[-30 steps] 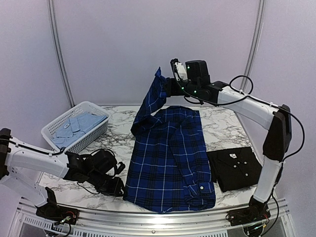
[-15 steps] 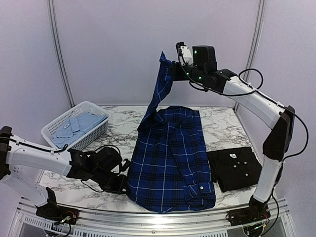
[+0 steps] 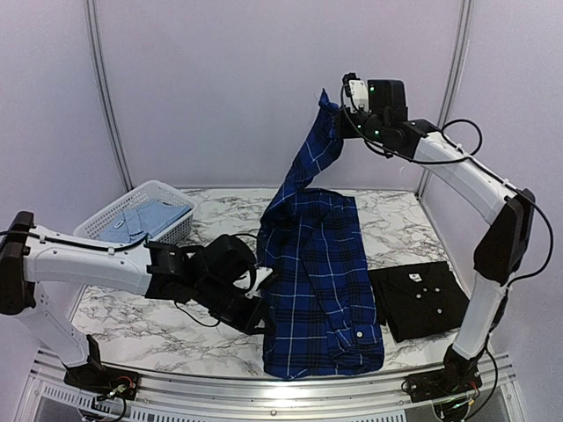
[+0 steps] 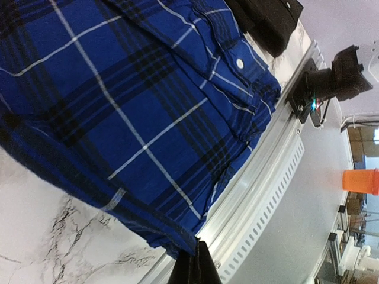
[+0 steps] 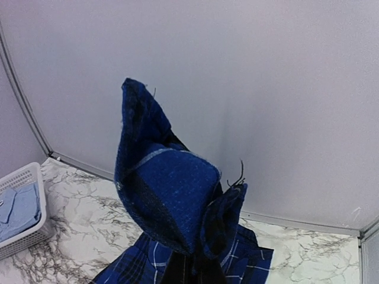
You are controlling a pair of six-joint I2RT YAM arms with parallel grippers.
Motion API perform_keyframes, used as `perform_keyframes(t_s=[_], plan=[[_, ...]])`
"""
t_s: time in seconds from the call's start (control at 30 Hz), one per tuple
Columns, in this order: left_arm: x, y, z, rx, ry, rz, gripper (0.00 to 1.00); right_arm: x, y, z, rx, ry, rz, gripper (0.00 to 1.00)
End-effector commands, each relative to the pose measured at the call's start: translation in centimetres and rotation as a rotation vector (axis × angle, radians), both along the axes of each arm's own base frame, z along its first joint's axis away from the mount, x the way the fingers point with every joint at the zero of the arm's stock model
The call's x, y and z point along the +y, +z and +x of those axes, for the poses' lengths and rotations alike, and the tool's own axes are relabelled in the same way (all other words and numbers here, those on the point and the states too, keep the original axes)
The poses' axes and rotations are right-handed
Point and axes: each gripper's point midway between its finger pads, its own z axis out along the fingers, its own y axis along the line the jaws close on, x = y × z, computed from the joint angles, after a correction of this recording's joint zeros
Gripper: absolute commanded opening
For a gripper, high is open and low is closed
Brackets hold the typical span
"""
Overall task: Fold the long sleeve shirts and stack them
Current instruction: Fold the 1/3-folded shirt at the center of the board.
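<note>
The royal-blue plaid shirt [image 3: 321, 272] lies lengthwise in the middle of the table. My right gripper [image 3: 341, 116] is shut on its far left corner and holds it high above the table; bunched plaid cloth [image 5: 169, 195] hangs below the right gripper [image 5: 192, 269]. My left gripper [image 3: 260, 308] is shut on the shirt's near left edge, a hand's width above the table. In the left wrist view the plaid shirt [image 4: 118, 94] spreads ahead of the left gripper [image 4: 198, 263], which pinches its hem. A folded black shirt [image 3: 424, 299] lies at the right. The pale blue shirt [image 3: 145, 218] sits in the basket.
A white lattice basket [image 3: 113, 209] stands at the left rear, also seen as the basket [image 5: 23, 177] in the right wrist view. The metal rail [image 4: 260, 177] runs along the table's near edge. The folded black shirt [image 4: 266, 18] lies to the right of the plaid one.
My left gripper shut on the shirt's near left edge and lifted it. My right gripper rose and moved right, lifting the far corner higher.
</note>
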Motion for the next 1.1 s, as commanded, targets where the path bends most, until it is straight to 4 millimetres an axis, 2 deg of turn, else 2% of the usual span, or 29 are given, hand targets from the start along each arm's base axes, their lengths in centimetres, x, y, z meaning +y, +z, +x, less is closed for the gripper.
perform_keyframes(t_s=[0.0, 0.2, 0.27, 0.43, 0.57, 0.77, 0.93, 1.07], plan=[[-2.2, -0.3, -1.8, 0.033, -0.161, 0.011, 0.0, -4.4, 2.5, -1.1, -0.049, -0.08, -0.005, 0.0], [-5.8, -0.1, -2.5, 0.059, -0.278, -0.01, 0.0, -9.8, 2.6, -2.2, -0.056, -0.184, -0.009, 0.0], [-6.7, -0.7, -2.7, 0.077, -0.304, -0.006, 0.0, -11.3, 2.1, -2.4, -0.052, -0.21, -0.012, 0.0], [-8.0, -2.4, -3.2, 0.119, -0.344, 0.013, 0.0, -13.5, 0.2, -3.1, -0.021, -0.247, -0.029, 0.0], [-8.6, -3.5, -3.5, 0.146, -0.358, 0.025, 0.0, -14.3, -1.0, -3.3, -0.007, -0.261, -0.038, 0.0], [-9.3, -4.1, -3.1, 0.149, -0.347, 0.034, 0.0, -14.2, -1.9, -3.4, 0.013, -0.253, -0.04, 0.0], [-9.9, -3.8, -3.1, 0.15, -0.356, 0.02, 0.0, -15.3, -0.4, -3.9, -0.007, -0.309, -0.053, 0.0], [-10.3, -3.7, -3.1, 0.153, -0.356, 0.015, 0.0, -15.2, 0.8, -4.7, -0.029, -0.289, -0.043, 0.0]])
